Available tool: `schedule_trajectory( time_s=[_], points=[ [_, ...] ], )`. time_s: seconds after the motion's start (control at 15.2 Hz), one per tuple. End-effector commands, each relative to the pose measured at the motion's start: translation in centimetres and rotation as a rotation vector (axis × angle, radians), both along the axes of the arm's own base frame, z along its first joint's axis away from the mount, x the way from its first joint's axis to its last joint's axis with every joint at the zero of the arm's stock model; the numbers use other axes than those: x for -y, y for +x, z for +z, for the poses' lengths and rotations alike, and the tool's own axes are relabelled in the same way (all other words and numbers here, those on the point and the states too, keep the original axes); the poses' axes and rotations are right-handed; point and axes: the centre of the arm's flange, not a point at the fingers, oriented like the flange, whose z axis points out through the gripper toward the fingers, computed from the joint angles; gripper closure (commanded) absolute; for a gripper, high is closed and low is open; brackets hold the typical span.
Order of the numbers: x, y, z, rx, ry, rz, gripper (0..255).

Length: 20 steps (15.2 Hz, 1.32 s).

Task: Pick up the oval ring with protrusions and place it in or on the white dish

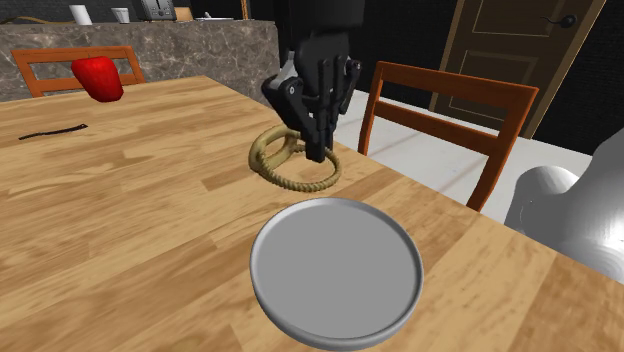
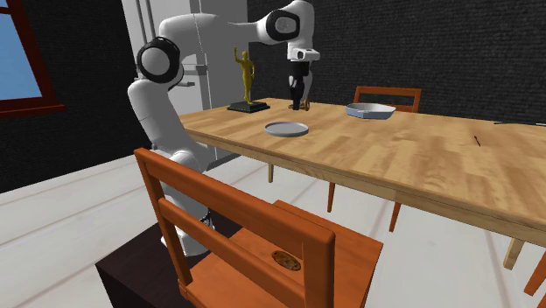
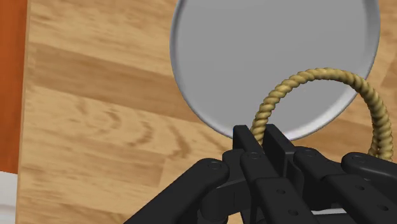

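Note:
A tan, rope-like oval ring (image 1: 290,165) hangs tilted from my black gripper (image 1: 318,150), which is shut on one side of its loop. In the wrist view the fingers (image 3: 245,143) clasp the rope, and the ring (image 3: 318,79) arcs out in front of them. The round grey-white dish (image 1: 337,270) lies flat on the wooden table (image 1: 150,230), just nearer the camera than the ring in the shoulder view. Seen from the wrist, the dish (image 3: 273,51) lies below and ahead of the gripper (image 3: 259,143). In the second exterior view the gripper (image 2: 297,103) hangs just behind the dish (image 2: 287,129).
A red object (image 1: 98,77) and a thin black strip (image 1: 52,132) lie at the table's far left. Wooden chairs (image 1: 440,110) stand along the table's edge. A gold figurine (image 2: 247,80) and a grey bowl (image 2: 369,110) stand on the table.

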Motion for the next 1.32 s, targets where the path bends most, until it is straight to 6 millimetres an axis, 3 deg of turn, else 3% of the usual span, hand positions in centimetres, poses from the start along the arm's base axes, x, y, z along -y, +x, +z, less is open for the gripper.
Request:
schedule_trajectory(
  time_s=[0.0,0.13,0.92,1.25],
  points=[
    [0.2,-2.7,0.0,0.000,0.000,-0.001,255],
    [0.2,-5.2,-0.1,0.000,0.000,-0.001,255],
    [0.2,-5.2,-6.5,0.000,0.000,-0.001,255],
    [0.2,-5.2,-6.5,0.000,0.000,-0.001,255]
  ],
)
